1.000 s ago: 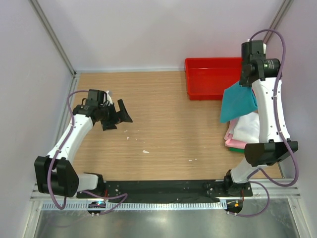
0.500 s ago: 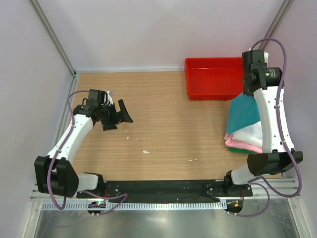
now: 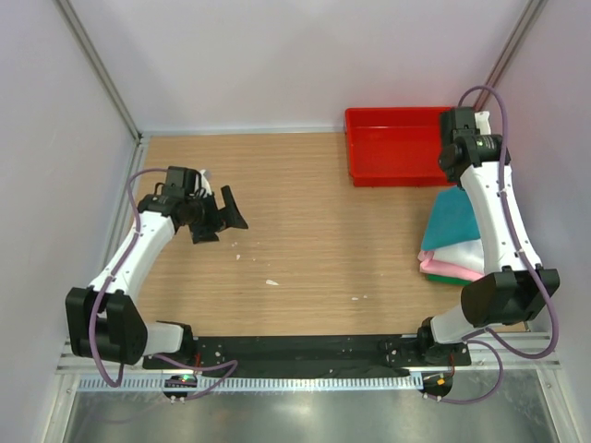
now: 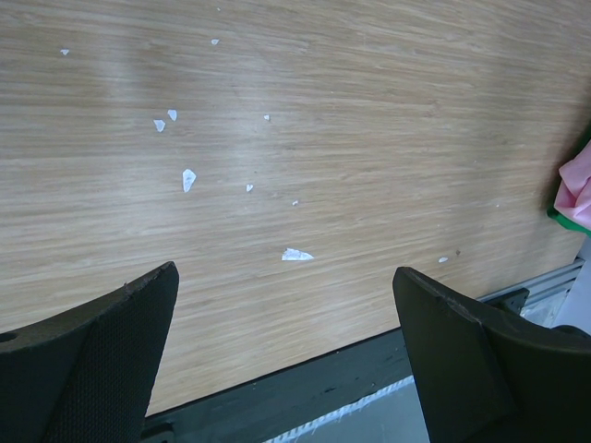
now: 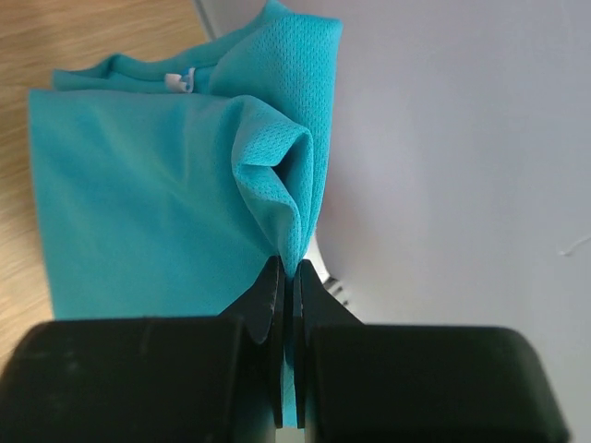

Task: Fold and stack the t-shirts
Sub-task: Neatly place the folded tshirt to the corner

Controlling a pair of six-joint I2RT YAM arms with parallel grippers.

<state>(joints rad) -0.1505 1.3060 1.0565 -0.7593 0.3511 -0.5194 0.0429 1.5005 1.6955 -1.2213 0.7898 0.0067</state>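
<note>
Stack [image 3: 452, 263]: white, pink and green folded shirts are piled at the right edge of the table [image 3: 323, 249], just beyond the right arm's base
Left gripper [image 4: 286, 277]: held over the wood at the left; jaws are spread wide with nothing between them; well apart from all cloth
Teal shirt [image 5: 138, 203]: draped over the far part of the stack, partly lifted; its long axis is judged to run near to far along the right wall; its neck label [image 5: 175, 81] lies at the end away from the grip
Right gripper [image 5: 288, 272]: jaws are pinched tight on a bunched fold at the teal shirt's far edge; the cloth trails from it toward the near side, onto the stack
Tray [image 3: 397, 115]: red, just beyond and to the left of the right gripper
Coming move: a lowering and letting go over the stack is judged likely; the right arm is by far the nearer
</note>
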